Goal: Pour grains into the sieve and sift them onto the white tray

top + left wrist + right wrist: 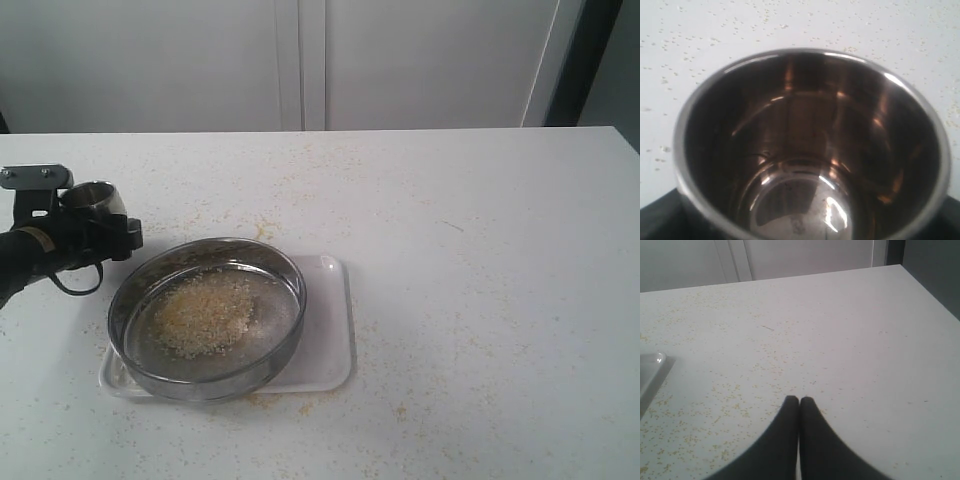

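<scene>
The sieve (pixel 222 381), a wide steel ring with a mesh bottom, rests on the white tray (pixel 331 340) at the front left of the table. A pale tan heap of grains (pixel 203 313) lies on its mesh, left of centre. Left of the sieve, my left gripper (pixel 100 228) is shut on a small shiny steel cup (pixel 91 196), held upright. The cup (pixel 810 150) fills the left wrist view and its inside is bare. My right gripper (pixel 799 401) is shut on nothing, raised over bare table to the right of the tray; it is out of the exterior view.
Loose yellow granules (pixel 262 230) are scattered over the white tabletop, thickest round the tray. A corner of the tray (pixel 652 371) shows in the right wrist view. White cabinet doors (pixel 300 60) stand behind the table's far edge.
</scene>
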`<state>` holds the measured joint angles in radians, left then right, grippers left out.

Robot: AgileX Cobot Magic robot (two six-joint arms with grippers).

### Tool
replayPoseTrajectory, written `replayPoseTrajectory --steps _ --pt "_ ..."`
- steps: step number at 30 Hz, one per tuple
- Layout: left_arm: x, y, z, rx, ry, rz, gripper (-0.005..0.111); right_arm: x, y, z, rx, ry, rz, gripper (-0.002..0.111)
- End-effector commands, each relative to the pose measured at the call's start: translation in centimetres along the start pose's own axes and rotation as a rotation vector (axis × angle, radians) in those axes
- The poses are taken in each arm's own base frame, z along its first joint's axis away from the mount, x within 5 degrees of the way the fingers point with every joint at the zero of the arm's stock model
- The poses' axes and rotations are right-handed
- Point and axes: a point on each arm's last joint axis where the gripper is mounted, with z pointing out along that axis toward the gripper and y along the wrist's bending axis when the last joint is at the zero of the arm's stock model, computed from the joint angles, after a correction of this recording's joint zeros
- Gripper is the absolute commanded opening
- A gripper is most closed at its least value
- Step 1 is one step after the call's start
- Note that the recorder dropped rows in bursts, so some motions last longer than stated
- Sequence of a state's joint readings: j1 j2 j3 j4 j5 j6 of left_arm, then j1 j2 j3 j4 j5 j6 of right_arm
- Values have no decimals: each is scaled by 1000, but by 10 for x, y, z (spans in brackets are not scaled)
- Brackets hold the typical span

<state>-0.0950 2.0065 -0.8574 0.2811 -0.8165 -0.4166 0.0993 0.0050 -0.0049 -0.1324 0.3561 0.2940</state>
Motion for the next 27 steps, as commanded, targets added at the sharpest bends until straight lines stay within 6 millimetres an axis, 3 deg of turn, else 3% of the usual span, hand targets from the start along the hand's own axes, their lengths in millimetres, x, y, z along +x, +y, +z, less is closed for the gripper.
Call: replayPoseTrajectory --steps 1,16,24,26,27 --pt "-6 -1 1 20 -31 12 0 0 0 0 5 -16 1 0" --pt "-7 -4 11 60 -30 -69 0 0 0 0 5 -16 1 0" --pt "-9 -7 21 109 -26 -20 0 0 0 0 5 -16 1 0" --pt "-9 -8 20 123 -20 2 3 0 0 0 5 -16 1 0" --pt "-9 -9 20 127 -21 6 11 0 0 0 5 -16 1 0"
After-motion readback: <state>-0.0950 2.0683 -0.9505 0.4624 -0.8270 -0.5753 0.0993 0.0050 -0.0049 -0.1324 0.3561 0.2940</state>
